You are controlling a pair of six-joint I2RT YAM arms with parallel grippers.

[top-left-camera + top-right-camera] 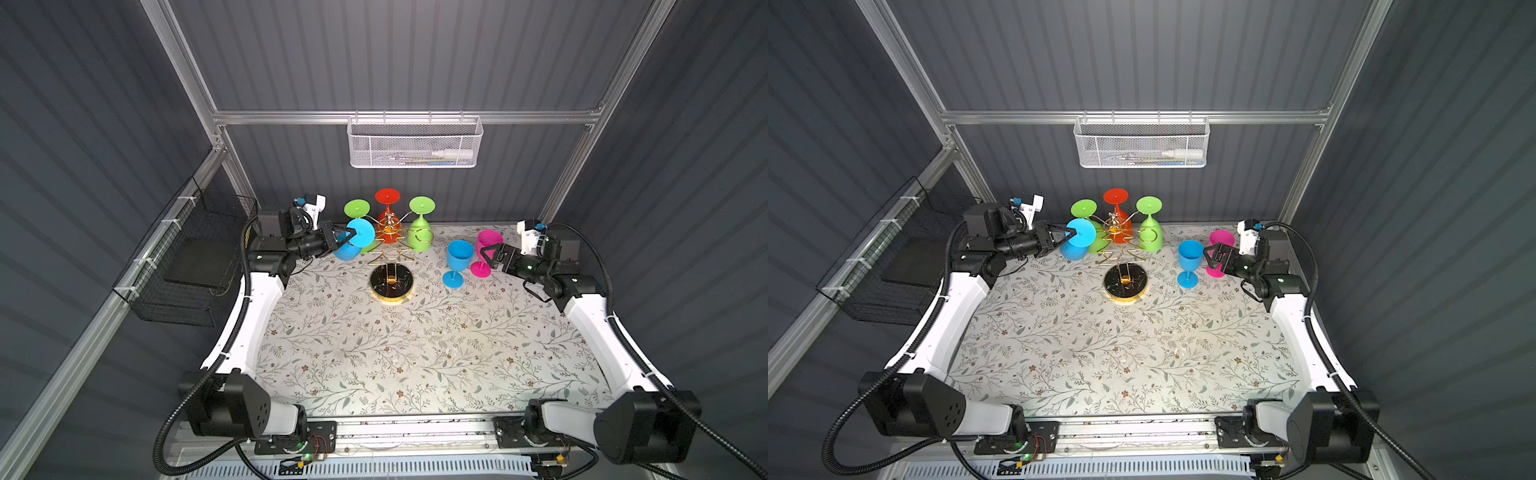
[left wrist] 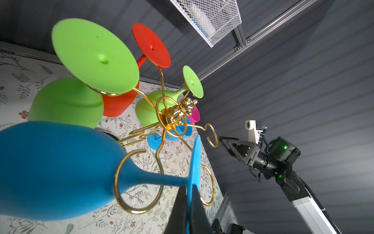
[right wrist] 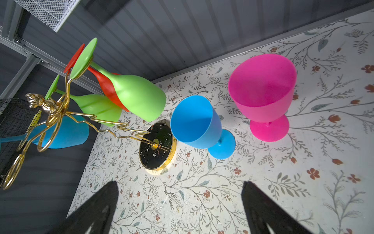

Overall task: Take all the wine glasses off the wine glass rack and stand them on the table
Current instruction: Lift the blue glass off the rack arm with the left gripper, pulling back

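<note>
Blue plastic wine glass point(image 2: 60, 172) on gold wire rack point(image 2: 174, 119) — seemingly light, stiff, slick; left jaws pinch its foot, right jaws spread.

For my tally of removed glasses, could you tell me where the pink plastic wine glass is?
In both top views the pink plastic wine glass stands upright on the floral table, far right, beside the upright blue plastic glass and the open right gripper.

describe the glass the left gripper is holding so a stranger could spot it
Find the gold wire rack near the back wall. At its left is an upside-down blue glass, foot pinched by the left gripper; the other blue glass stands upright.
</note>
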